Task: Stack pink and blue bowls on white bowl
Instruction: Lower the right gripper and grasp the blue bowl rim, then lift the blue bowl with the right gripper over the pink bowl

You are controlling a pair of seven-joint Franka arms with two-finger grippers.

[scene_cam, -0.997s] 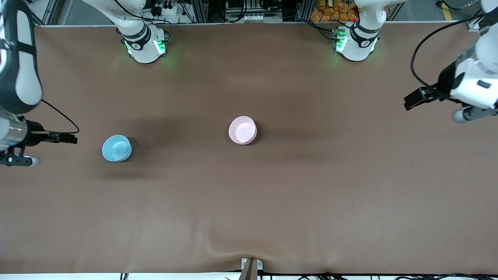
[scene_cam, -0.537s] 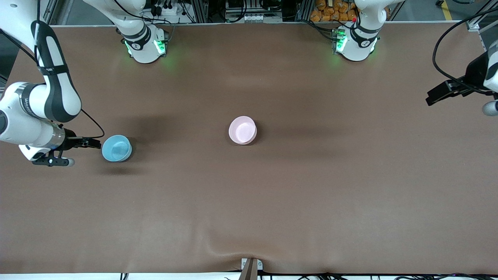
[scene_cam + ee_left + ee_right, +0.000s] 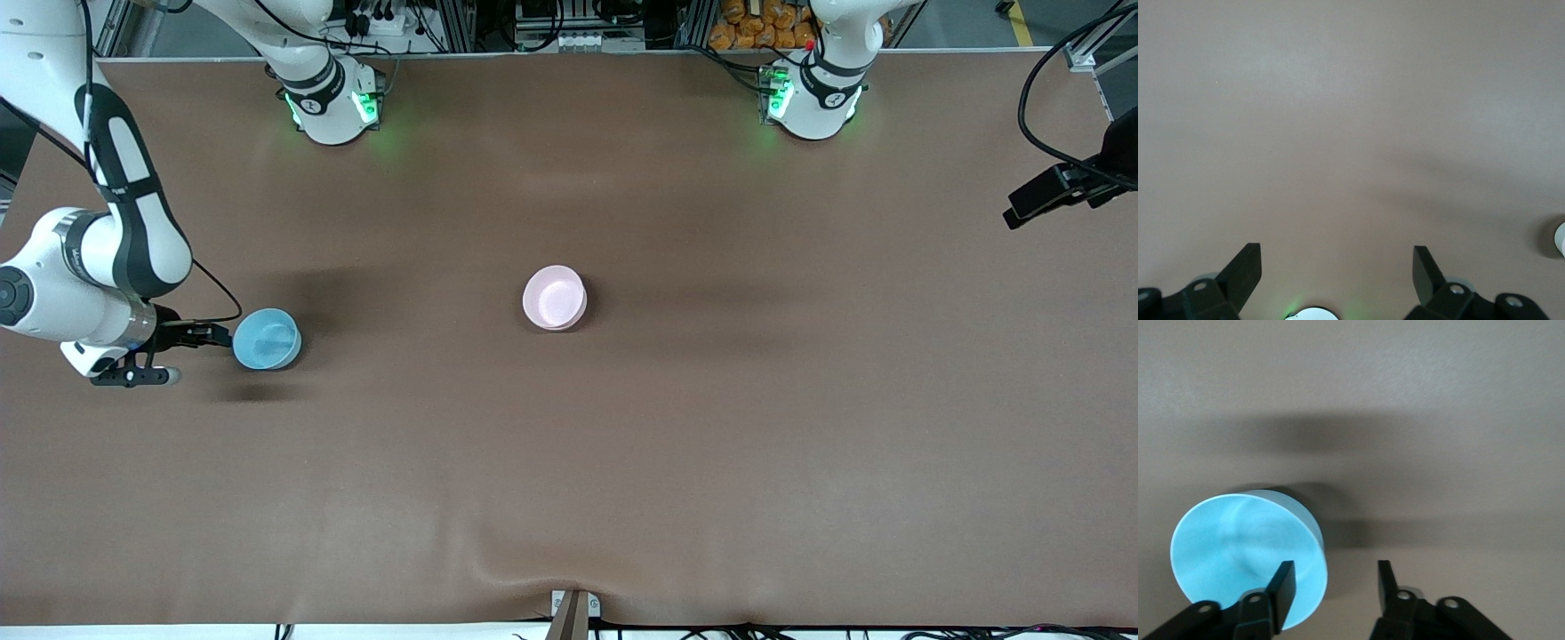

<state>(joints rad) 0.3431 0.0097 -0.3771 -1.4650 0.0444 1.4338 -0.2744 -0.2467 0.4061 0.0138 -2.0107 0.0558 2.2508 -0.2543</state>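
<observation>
The right gripper (image 3: 1331,580), jaws straddling the blue bowl's (image 3: 266,339) rim but apart, readies a lift; the left gripper (image 3: 1337,263) waits open by the table's (image 3: 711,444) end.

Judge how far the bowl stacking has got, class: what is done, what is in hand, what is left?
Done: the pink bowl appears to sit on another bowl mid-table, though the lower one's colour is unclear. In hand: the right gripper straddles the blue bowl's rim, one finger inside, one outside, not clamped. Left: lift the blue bowl onto the stack. The left gripper waits open over bare table.
</observation>
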